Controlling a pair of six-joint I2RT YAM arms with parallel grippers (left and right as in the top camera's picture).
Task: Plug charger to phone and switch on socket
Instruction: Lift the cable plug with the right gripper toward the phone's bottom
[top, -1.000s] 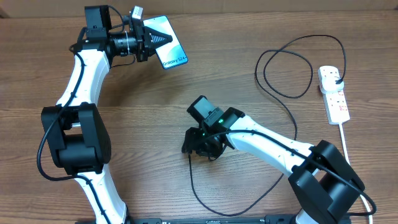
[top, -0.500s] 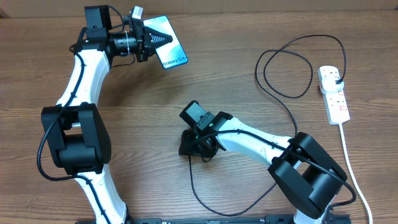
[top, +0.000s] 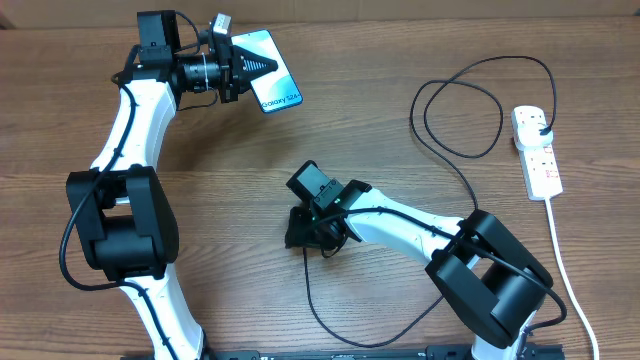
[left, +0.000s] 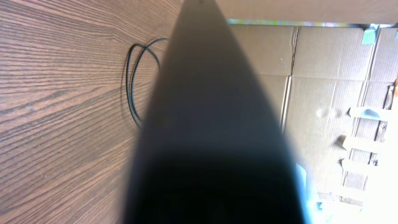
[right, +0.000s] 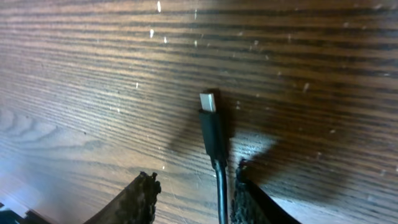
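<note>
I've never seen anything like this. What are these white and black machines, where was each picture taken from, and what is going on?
These are two robot arms, each ending in a two-finger gripper. One picture looks down from above the wooden table. The other two come from small cameras on the wrists. The left gripper is shut on the phone, and its wrist camera sees mostly the phone's dark, blurred edge. The right gripper hovers over the connector tip of the charger cable, with a finger on each side, open and not gripping. The black cable loops across to the white power strip, where its plug appears to sit in an outlet.
</note>
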